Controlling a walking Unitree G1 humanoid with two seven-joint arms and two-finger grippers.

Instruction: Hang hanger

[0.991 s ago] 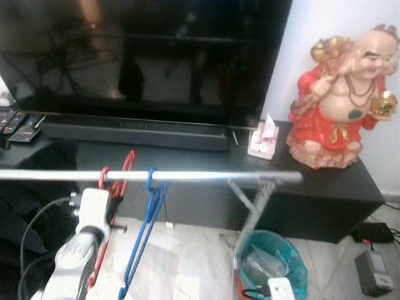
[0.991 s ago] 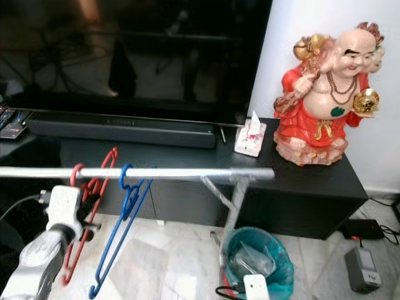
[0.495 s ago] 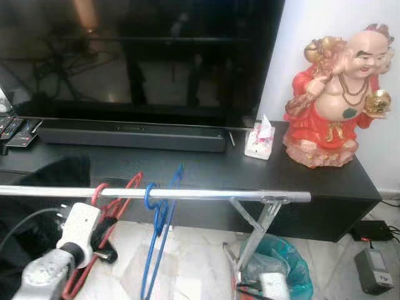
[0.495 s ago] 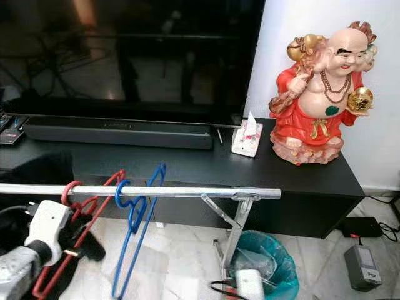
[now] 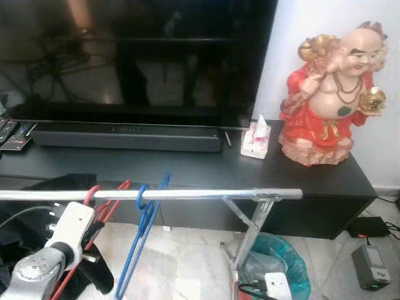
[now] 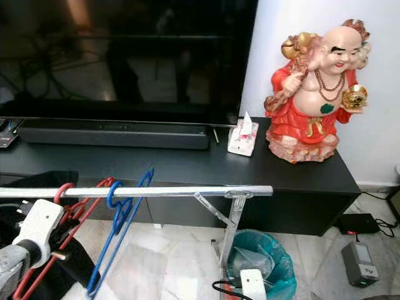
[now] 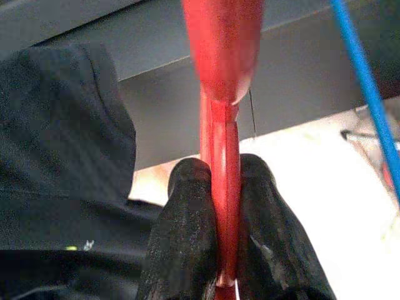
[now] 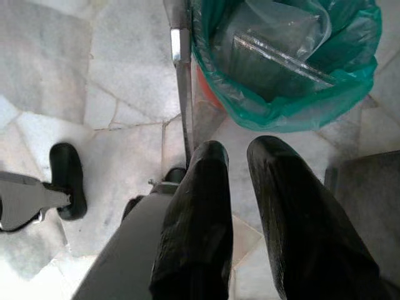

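Observation:
A silver rail (image 5: 206, 194) runs across in front of me on a slanted stand. A red hanger (image 5: 100, 199) has its hook over the rail near the left end. My left gripper (image 7: 224, 181) is shut on the red hanger's upper part, just below the rail, with both black fingers (image 5: 99, 270) pressed against it. A blue hanger (image 5: 140, 234) hangs on the rail just right of the red one and tilts. My right gripper (image 8: 237, 153) hangs low over the floor beside the rail's stand, its fingers slightly apart and holding nothing.
Behind the rail stands a black TV cabinet (image 5: 325, 181) with a TV (image 5: 137, 56), a soundbar (image 5: 125, 136), a tissue pack (image 5: 256, 139) and a red statue (image 5: 328, 97). A teal-lined bin (image 5: 278, 262) sits by the stand's foot. Dark cloth (image 5: 56, 182) lies at the left.
The camera has shifted. My left gripper has moved a little sideways, still holding the red hanger. The blue hanger has swung.

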